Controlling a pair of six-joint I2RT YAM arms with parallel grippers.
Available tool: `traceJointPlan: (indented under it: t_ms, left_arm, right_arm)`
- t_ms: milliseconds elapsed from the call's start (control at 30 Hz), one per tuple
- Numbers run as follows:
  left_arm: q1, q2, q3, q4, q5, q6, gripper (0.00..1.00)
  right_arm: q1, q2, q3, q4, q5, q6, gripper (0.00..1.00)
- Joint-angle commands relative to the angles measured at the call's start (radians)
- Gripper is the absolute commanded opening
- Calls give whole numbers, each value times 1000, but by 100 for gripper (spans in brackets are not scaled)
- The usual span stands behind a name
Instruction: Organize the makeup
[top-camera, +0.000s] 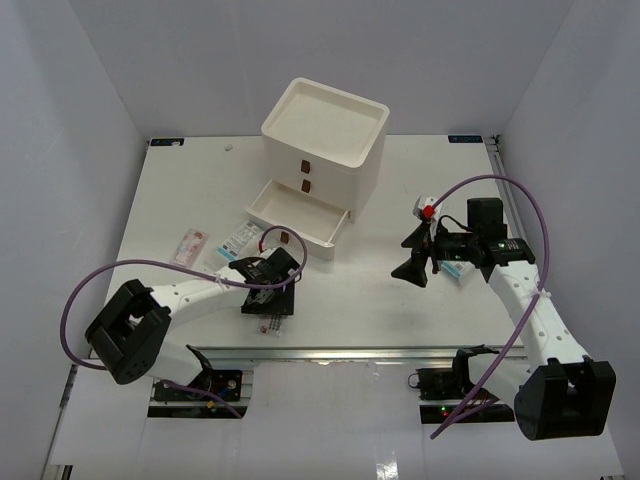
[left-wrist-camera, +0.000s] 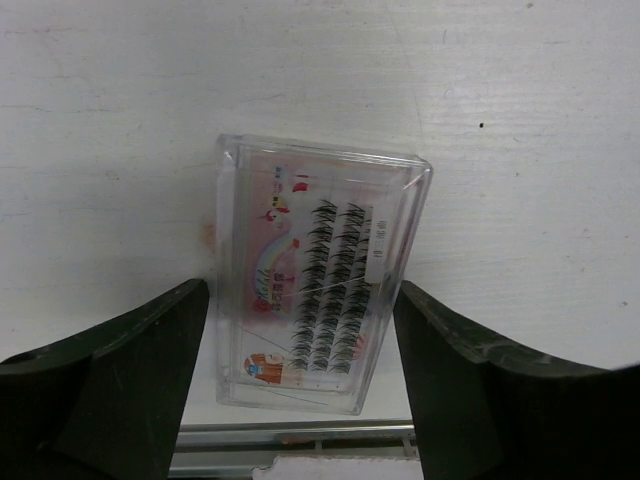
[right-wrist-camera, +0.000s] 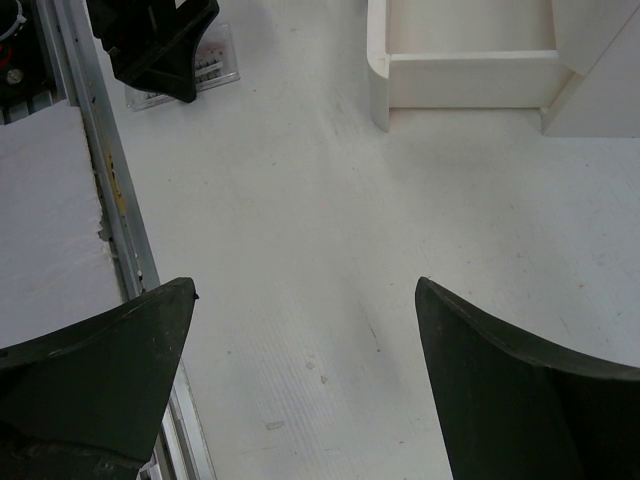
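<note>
Left hand (left-wrist-camera: 300, 290) straddles lash case (left-wrist-camera: 322, 262) (clear).

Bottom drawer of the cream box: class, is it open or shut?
Open: the bottom drawer juts out from the box, its inside showing.

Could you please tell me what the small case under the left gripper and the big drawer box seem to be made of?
Small case: clear, glossy hard plastic, probably; the printed card and black lashes show through it and its edges catch light. Drawer box: opaque cream plastic, it seems, with a smooth satin finish and rounded moulded corners; painted wood cannot be excluded.
</note>
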Motion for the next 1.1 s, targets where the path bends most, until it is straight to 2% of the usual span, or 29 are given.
traceJointPlan:
  t_ms: [0, 100, 133, 200, 300, 333, 500, 800, 1067]
  left_arm:
    - [-9, -1, 18, 10, -2, -16, 74]
    - [-11, -38, 25, 16, -7, -35, 57]
    - [-10, -43, 28, 22, -3, -41, 56]
    - [-9, -102, 37, 57, 12, -62, 49]
    - [-9, -193, 59, 144, 19, -126, 30]
    - [-9, -214, 67, 171, 18, -145, 27]
    - [20, -199, 178, 307, -41, -256, 25]
    - [223, 26, 386, 527, -6, -611, 27]
    - [292, 211, 459, 598, 26, -750, 37]
  right_arm:
    - [-8, -13, -11, 26, -29, 5, 97]
    - [-13, -11, -12, 27, -29, 5, 97]
    - [-15, -11, -12, 27, -29, 5, 97]
    - [-17, -9, -13, 28, -29, 6, 97]
    - [-21, -3, -12, 28, -27, 7, 97]
    - [-21, 0, -13, 28, -26, 8, 97]
    - [-26, 8, -15, 31, -23, 9, 97]
    - [-37, 17, -19, 34, -26, 12, 97]
    - [-43, 22, -20, 34, -32, 12, 97]
